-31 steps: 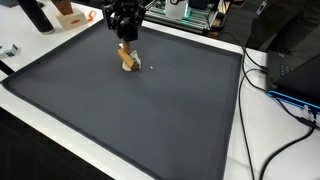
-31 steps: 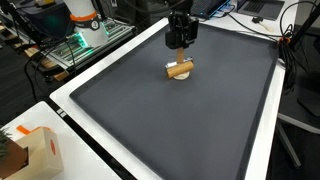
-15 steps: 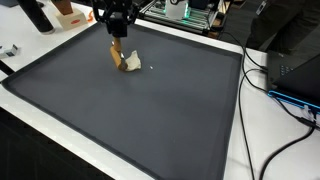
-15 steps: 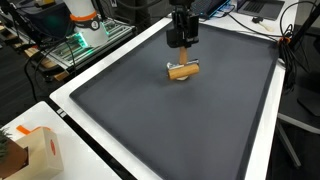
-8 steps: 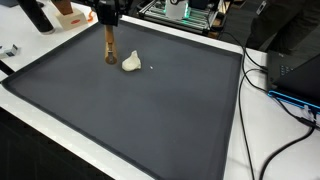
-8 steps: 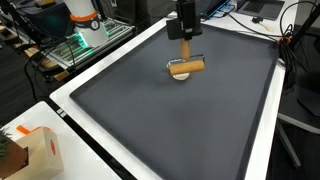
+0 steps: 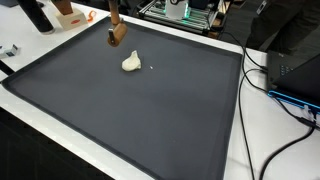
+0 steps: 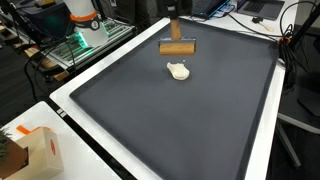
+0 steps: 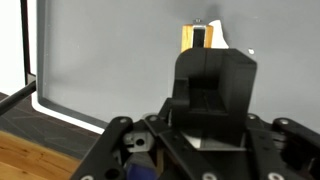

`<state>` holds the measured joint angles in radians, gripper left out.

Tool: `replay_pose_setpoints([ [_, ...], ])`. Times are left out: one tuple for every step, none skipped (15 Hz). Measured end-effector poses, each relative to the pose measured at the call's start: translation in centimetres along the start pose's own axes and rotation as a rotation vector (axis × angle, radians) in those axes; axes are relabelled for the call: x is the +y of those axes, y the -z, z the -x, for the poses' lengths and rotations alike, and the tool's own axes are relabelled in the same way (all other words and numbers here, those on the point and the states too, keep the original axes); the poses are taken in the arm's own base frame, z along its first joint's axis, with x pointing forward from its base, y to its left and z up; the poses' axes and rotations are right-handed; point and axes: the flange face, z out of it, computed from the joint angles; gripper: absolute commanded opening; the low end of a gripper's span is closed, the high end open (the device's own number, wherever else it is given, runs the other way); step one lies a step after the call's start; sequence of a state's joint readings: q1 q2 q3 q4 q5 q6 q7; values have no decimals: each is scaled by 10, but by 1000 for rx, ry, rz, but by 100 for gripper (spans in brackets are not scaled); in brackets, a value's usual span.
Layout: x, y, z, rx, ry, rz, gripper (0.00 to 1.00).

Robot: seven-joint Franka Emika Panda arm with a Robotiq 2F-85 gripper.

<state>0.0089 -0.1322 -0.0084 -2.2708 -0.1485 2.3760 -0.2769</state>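
My gripper (image 7: 114,18) is shut on the upright handle of a wooden roller (image 7: 117,34) and holds it in the air above the far part of a dark grey mat (image 7: 120,110). Only the fingers show at the top of one exterior view; the roller's cylinder (image 8: 178,47) hangs level. A pale dough lump (image 7: 131,62) lies on the mat below and a little nearer than the roller, apart from it; it also shows in an exterior view (image 8: 179,70). In the wrist view the gripper (image 9: 200,52) hides most of the roller (image 9: 190,37).
The mat lies on a white table (image 7: 240,150). Cables (image 7: 285,100) and dark gear lie along one side. A metal frame with green parts (image 7: 190,12) stands behind the mat. A cardboard box (image 8: 35,150) sits at a near corner.
The gripper has lifted the roller off the dough lump and risen with it toward the mat's far edge. The lump stays on the mat.
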Motion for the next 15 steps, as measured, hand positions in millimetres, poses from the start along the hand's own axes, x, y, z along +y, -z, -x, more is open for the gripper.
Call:
replay_pose_setpoints([
  [0, 8, 3, -6, -38, -13, 49],
  [0, 15, 6, -11, -70, -23, 49],
  [-1, 21, 9, -11, -92, -27, 49],
  [-1, 25, 11, -8, -102, -29, 49],
  [-1, 26, 12, -6, -107, -29, 49],
  [-1, 26, 12, -7, -111, -30, 49],
  [-2, 26, 12, -8, -112, -30, 49],
  [-2, 25, 13, -9, -113, -31, 49],
  [-2, 25, 13, -9, -113, -31, 49],
  [-2, 25, 13, -10, -114, -31, 24],
  [-2, 25, 13, -10, -114, -31, 24],
  [-2, 24, 13, -11, -114, -31, 24],
  [-1, 23, 13, -12, -120, -36, 24],
  [3, 21, 13, -13, -146, -57, 24],
  [9, 18, 15, -15, -179, -87, 24],
])
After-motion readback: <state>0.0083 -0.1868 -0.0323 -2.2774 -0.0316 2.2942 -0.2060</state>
